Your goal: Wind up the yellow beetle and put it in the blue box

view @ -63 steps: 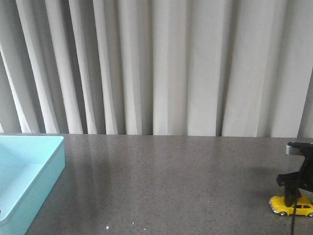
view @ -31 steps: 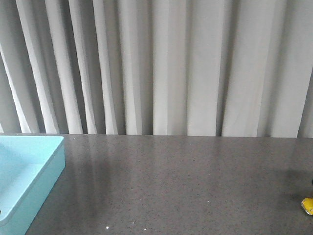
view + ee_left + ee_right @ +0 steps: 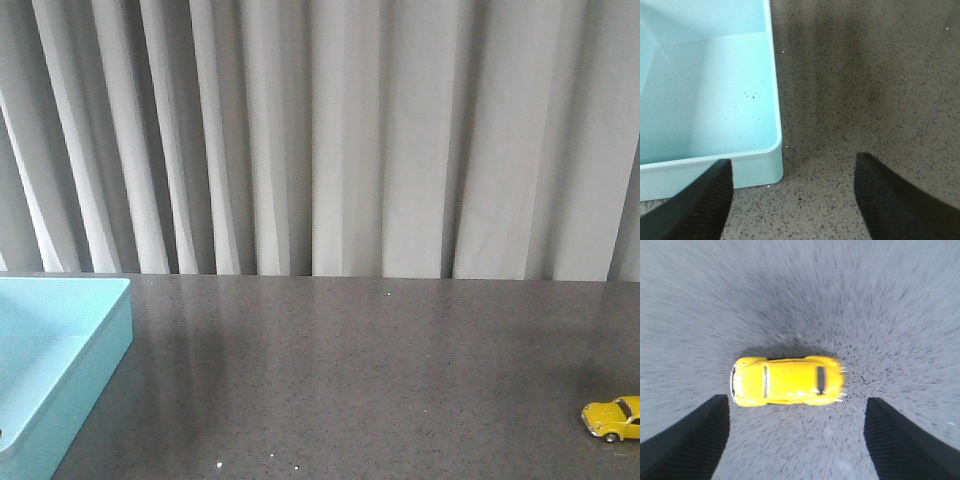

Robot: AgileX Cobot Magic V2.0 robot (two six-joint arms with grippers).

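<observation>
Since a moment ago, my right tool [image 3: 792, 440] has released the yellow beetle [image 3: 613, 417], now free on the bench [image 3: 380, 370] far right. Both tools gape open; my left tool [image 3: 790, 200] hovers at the blue box [image 3: 776, 100] corner.

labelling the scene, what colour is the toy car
Bright yellow: the yellow beetle, clearest in the right wrist view.

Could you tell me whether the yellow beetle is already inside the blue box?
No, the yellow beetle sits on the bare table at the far right, while the blue box at the far left is empty.
</observation>
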